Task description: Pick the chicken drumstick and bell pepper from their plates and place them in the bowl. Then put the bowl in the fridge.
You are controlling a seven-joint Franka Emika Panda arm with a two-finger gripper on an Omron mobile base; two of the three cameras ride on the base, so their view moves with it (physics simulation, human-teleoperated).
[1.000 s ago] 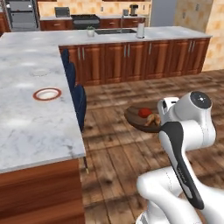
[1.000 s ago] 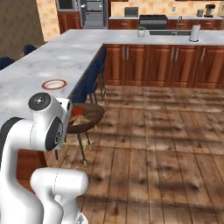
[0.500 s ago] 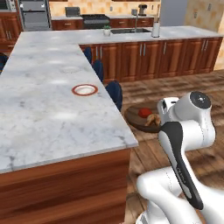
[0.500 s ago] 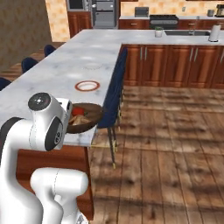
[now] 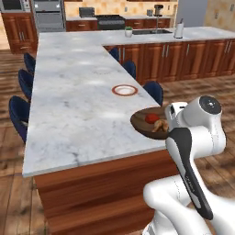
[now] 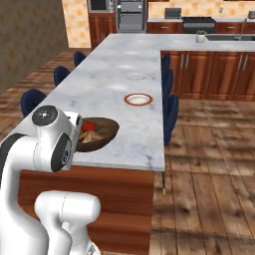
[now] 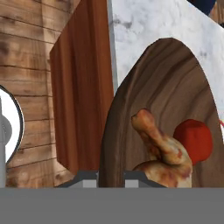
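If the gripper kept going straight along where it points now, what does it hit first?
The bowl it is shut on: the gripper clamps the rim, with the chicken drumstick and bell pepper just ahead inside. Beyond lies the marble counter; depth there is unclear.

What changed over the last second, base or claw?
The base drove: both base views swung round, so the island counter now lies ahead. Nothing was taken or released. The claw stays shut on the bowl, with the bell pepper and chicken drumstick inside. The red-rimmed plate sits unmoved.
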